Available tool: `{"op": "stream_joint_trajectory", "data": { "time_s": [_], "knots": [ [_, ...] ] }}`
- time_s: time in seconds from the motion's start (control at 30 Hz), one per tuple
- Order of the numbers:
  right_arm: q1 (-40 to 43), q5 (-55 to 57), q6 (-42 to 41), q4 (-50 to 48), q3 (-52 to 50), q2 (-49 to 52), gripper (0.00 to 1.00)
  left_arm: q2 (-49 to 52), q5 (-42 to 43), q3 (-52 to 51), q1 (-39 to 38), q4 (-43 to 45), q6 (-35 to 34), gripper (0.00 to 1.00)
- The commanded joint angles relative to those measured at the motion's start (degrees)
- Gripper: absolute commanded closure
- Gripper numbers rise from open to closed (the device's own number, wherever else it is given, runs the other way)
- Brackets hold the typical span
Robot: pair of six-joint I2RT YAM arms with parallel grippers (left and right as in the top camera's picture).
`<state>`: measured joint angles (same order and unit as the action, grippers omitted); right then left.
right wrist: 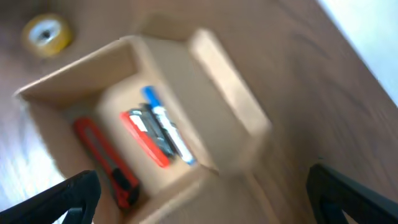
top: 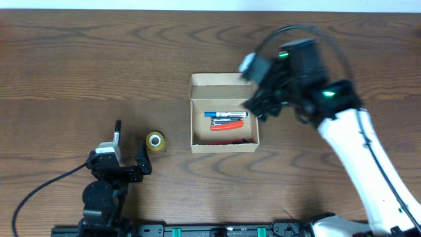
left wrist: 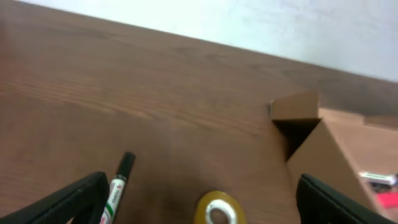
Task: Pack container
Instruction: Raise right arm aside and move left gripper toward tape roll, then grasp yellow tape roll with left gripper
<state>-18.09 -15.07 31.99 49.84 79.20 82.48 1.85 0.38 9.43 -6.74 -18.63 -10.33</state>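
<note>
Box open at mid-desk, partly packed; both pincers empty.
Overhead: lid is folded back for loading, pens inside; tape roll and marker lie outside. Left wrist: left pincer is spread wide, facing both. Right wrist: right pincer is spread wide over the box.

The container sits on the table with its lid flap standing along its far side. Inside it, pens lie side by side in the far half and a cutter lies apart from them against the near wall. Left of the container is a tape roll, with a loose pen farther left. My left claw is left of the container and nearer me than the roll, while my right claw hangs over the container's right wall.
</note>
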Motion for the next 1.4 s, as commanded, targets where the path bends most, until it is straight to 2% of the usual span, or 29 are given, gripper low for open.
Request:
{"op": "stream_joint_trajectory", "data": {
  "time_s": [0.0, 0.13, 0.23, 0.33, 0.4, 0.5, 0.6, 0.77, 0.9, 1.0, 1.17, 1.37],
  "knots": [
    [7.32, -0.22, -11.23, 0.37, 0.72, -1.86, 0.01, 6.88, 1.6, 9.6, 0.33, -1.18, -4.52, 0.05],
    [14.73, -0.2, -11.85, 0.63, 0.7, -1.36, 0.01, 23.87, 2.75, 20.39, 0.33, -7.19, -4.52, 0.05],
    [19.02, -0.17, -11.82, 0.48, 0.7, -0.59, 0.01, 38.47, 2.82, 32.52, 0.33, -14.73, -4.09, 0.05],
    [22.8, -0.22, -11.85, 0.57, 0.7, 0.44, 0.01, 50.64, 2.03, 47.36, 0.28, -24.11, 1.6, 0.04],
    [24.79, -0.2, -11.87, 0.55, 0.7, 1.31, 0.01, 57.07, 1.11, 56.37, 0.31, -28.59, 2.36, 0.05],
    [27.12, -0.22, -12.63, 0.04, 0.7, 2.86, 0.01, 65.37, 1.36, 67.8, 0.28, -35.47, 7.19, 0.05],
    [28.3, -0.31, -14.75, -0.2, 0.7, 4.42, 0.01, 71.97, 4.26, 74.75, 0.28, -43.56, 9.7, 0.05],
    [28.33, -1.33, -14.86, -0.35, 0.7, 6.47, 0.01, 79.14, 11.37, 74.34, 0.04, -49.81, 9.51, 0.05],
    [28.35, -1.29, -14.86, -0.55, 0.7, 6.91, 0.01, 82.97, 9.75, 71.49, -2.36, -51.04, 9.51, 0.05],
    [28.35, -1.29, -14.86, -0.57, 0.7, 6.91, 0.01, 84.48, 5.57, 68.41, -5.53, -48.83, 8.94, 0.05],
    [28.33, -1.29, -14.86, -0.31, 0.7, 6.91, 0.01, 85.05, 5.86, 61.16, -8.7, -41.33, 8.17, 0.04],
    [28.33, -1.29, -14.86, 0.11, 0.7, 6.91, 0.01, 85.05, 7.48, 52.57, -8.76, -34.1, 8.2, 0.05]
  ]
}}
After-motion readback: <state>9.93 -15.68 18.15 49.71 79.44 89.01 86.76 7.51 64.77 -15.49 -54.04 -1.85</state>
